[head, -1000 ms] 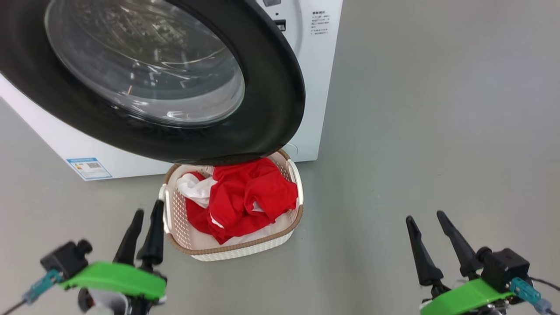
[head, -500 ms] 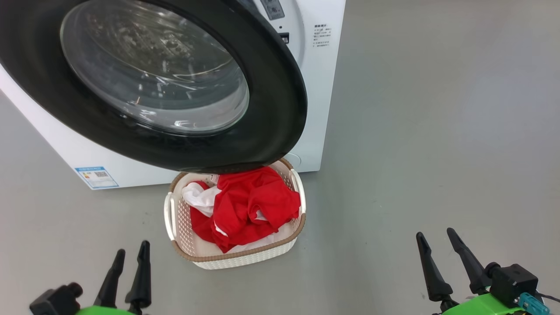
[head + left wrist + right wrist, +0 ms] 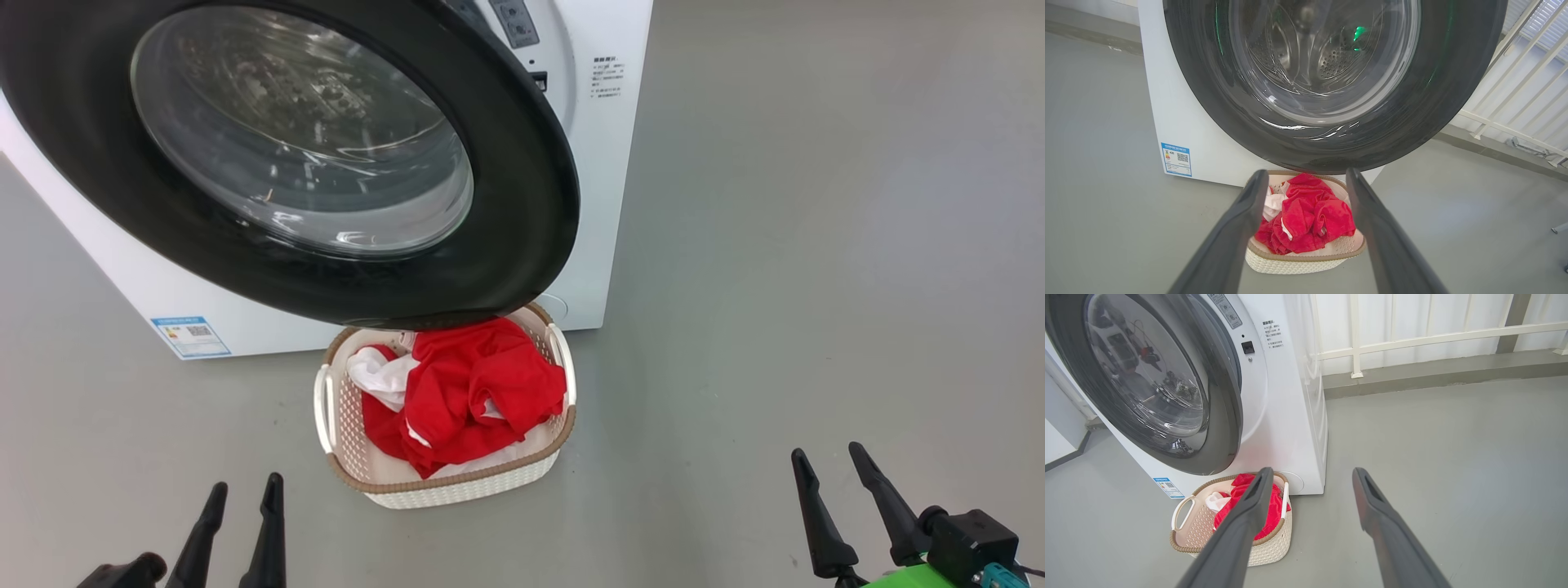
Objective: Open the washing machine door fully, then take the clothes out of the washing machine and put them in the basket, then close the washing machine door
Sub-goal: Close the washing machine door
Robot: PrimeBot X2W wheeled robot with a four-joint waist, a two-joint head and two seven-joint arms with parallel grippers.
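The washing machine door (image 3: 522,204), with its black rim and glass bowl, stands open, swung out from the white washing machine (image 3: 608,163). On the floor under the door's lower edge stands the basket (image 3: 469,492), holding the red and white clothes (image 3: 473,384). My left gripper (image 3: 246,483) is open and empty, short of the basket's near left corner. My right gripper (image 3: 825,451) is open and empty, well to the basket's right. The left wrist view frames the clothes (image 3: 1310,216) between open fingers (image 3: 1241,228). The right wrist view shows the basket (image 3: 1200,535) left of its fingers (image 3: 1372,506).
A blue label sticker (image 3: 190,336) marks the machine's lower left front. Bare grey floor (image 3: 816,245) stretches to the right of the machine. A white railing (image 3: 1412,339) and a raised kerb run behind it.
The head camera has shifted, sliding the whole picture down a little. Beyond that, my left gripper has drawn back from the basket's left handle toward the bottom edge. The right gripper has shifted slightly too.
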